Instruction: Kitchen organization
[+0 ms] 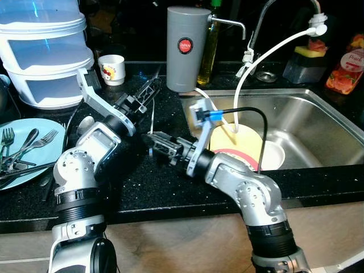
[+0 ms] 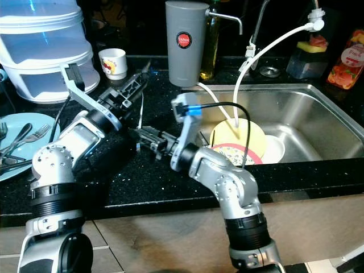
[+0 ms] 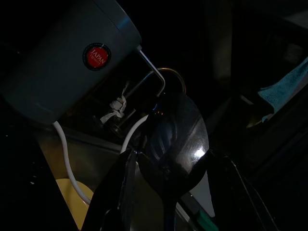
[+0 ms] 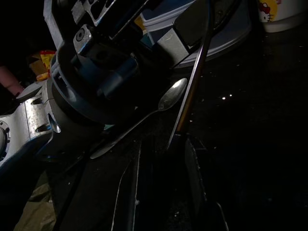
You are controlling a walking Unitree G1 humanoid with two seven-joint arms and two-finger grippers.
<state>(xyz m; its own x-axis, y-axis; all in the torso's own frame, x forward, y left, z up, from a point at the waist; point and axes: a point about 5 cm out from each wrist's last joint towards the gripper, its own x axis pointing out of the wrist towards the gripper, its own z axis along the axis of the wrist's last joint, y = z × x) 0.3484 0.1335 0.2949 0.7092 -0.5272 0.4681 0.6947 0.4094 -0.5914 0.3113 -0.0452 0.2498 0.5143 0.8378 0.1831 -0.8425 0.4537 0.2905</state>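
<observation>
A spoon (image 3: 180, 139) is being gripped by the left tool (image 1: 149, 91) above the black worktop (image 1: 142, 187). Its thin handle (image 4: 190, 91) is being clamped by the right tool (image 1: 158, 143) beside the sink (image 1: 318, 119).

The left gripper (image 1: 149, 91) reached far and rightward, fingers apart, while the right gripper (image 1: 154, 141) stretched leftward just nearer, fingers closed.

The grey cylindrical dispenser (image 1: 187, 48) carries a round red badge (image 3: 96, 57) with the word "JAPAN" legible in white; smaller lettering beneath it cannot be read. The red-labelled bottle (image 1: 346, 71) shows a cursive word that appears to read "Peach". The small white cup (image 1: 112, 69) bears a cartoon print with no legible text.
</observation>
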